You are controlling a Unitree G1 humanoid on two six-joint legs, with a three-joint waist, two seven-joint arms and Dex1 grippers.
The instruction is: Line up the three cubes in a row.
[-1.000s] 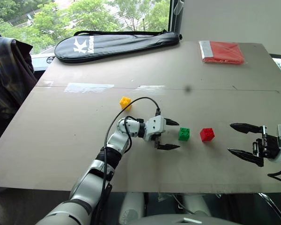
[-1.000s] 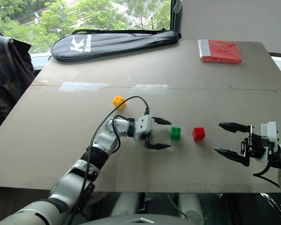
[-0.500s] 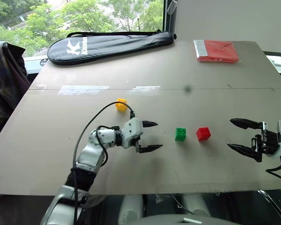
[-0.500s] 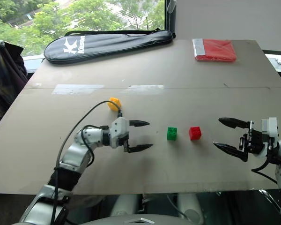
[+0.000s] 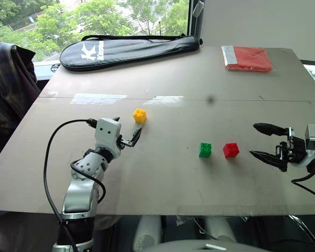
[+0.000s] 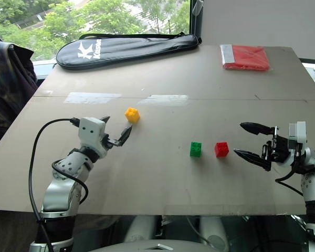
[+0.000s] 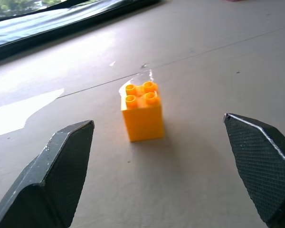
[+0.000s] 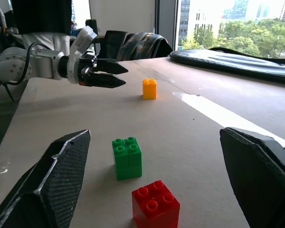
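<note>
Both tools open, empty: left tool (image 5: 127, 135) near yellow cube (image 5: 140, 115)

Three cubes on table (image 5: 163, 178): one (image 5: 140, 115) far left near left tool (image 5: 127, 137); two (image 5: 205, 149) (image 5: 231, 150) side by side, just left of right tool (image 5: 257, 140).
</note>
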